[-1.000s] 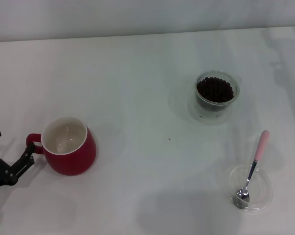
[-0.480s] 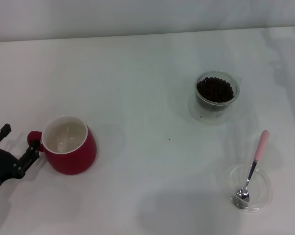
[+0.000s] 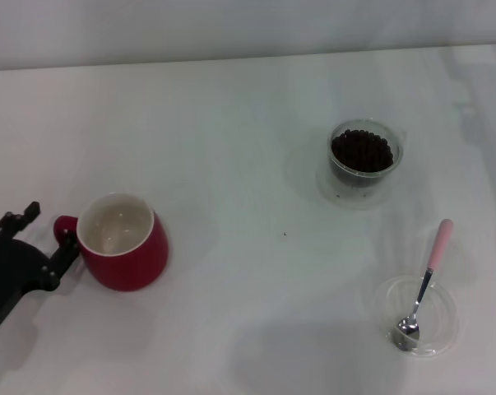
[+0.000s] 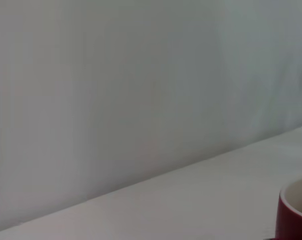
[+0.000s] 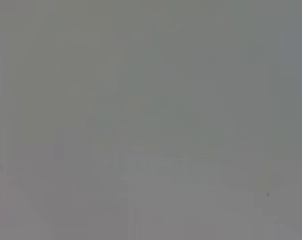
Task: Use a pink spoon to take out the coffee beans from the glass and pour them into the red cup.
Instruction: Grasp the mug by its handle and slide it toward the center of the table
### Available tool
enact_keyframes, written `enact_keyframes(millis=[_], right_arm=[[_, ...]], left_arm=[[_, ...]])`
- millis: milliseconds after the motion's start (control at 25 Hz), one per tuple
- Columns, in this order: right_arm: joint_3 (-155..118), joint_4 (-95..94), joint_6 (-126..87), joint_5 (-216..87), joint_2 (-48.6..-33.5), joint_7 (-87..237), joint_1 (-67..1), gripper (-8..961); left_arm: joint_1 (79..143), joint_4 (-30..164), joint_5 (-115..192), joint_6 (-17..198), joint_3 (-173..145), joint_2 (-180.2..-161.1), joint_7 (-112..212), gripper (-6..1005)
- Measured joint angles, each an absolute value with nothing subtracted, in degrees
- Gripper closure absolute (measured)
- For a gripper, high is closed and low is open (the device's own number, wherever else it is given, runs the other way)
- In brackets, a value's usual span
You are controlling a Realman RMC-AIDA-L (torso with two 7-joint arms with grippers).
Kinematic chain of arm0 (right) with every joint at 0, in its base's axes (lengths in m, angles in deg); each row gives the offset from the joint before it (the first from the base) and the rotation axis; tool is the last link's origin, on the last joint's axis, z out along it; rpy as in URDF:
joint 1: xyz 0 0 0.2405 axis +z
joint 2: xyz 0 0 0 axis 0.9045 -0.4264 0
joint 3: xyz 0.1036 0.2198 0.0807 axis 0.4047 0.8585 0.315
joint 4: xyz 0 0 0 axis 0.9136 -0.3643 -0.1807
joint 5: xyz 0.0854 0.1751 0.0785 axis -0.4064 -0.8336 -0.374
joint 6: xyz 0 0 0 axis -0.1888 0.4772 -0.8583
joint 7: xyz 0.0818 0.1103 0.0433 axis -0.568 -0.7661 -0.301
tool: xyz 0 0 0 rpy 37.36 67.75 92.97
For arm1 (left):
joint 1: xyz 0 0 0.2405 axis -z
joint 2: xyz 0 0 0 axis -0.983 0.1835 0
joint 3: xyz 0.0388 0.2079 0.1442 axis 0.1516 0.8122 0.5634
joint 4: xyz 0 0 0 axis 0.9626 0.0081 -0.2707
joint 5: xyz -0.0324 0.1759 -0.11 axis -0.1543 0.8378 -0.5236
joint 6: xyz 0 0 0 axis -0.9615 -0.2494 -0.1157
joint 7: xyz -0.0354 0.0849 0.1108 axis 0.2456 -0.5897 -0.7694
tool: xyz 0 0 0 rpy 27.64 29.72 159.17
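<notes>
Pink spoon (image 3: 423, 280): you'll find it at the near right, bowl down in a flat clear dish (image 3: 443, 333), its pink handle leaning out over the far rim. It looks light and stiff; the metal neck is probably slick, so take the handle about midway, where it clears the dish.

Left gripper (image 3: 35, 239): at the near left edge, its fingers spread on either side of the red cup's handle, one finger (image 3: 14, 219) on the far side and one against the cup wall. Whether they bear on the loop you can't be sure from the head view, so treat it as straddling, not clamped.

Red cup (image 3: 120, 243): near left, upright, white inside, with no beans in it. Glazed ceramic, heavy for its size and likely slippery; steady it by the loop handle (image 3: 64, 225) or the wall.

Coffee beans (image 3: 360, 151): far right of centre, heaped dark in the glass. Loose, light and quick to roll, so keep each scoop shallow and level.

Glass (image 3: 364, 155): well apart from both cup and spoon. Thick and brittle; it may skid on the table (image 3: 248, 107) when you dig in.

Right gripper: not visible anywhere, but its fingers are open.
</notes>
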State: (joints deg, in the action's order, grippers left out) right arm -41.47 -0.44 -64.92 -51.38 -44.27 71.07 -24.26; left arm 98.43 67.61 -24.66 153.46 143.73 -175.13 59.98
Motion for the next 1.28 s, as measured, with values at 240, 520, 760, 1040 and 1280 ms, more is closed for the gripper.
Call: enact_keyframes(millis=[240,520,760,1040,1280], right_arm=[[-41.47,-0.41,-65.54,-51.38,-44.26,71.07,-24.74,84],[-41.47,-0.45,-66.09,-51.38,-44.21,71.07,-24.88,85],[-41.47,-0.39,-66.09,-51.38,-44.11,71.07,-24.86,85],[-41.47,-0.35,-66.09,-51.38,-44.11,71.07,-24.86,85],[-41.58,-0.22,-66.08,-51.38,-44.12,71.07,-24.82,85]], left_arm=[[98.31,65.19,-24.65,152.49,143.73,-175.19,55.79,421],[98.10,63.74,-24.74,152.17,143.72,-175.16,55.87,693],[98.31,61.42,-24.75,152.13,143.57,-175.16,55.74,872],[98.81,59.70,-24.18,151.99,143.74,-175.24,55.66,895],[99.63,58.46,-20.67,150.80,143.74,-175.39,52.30,895]])
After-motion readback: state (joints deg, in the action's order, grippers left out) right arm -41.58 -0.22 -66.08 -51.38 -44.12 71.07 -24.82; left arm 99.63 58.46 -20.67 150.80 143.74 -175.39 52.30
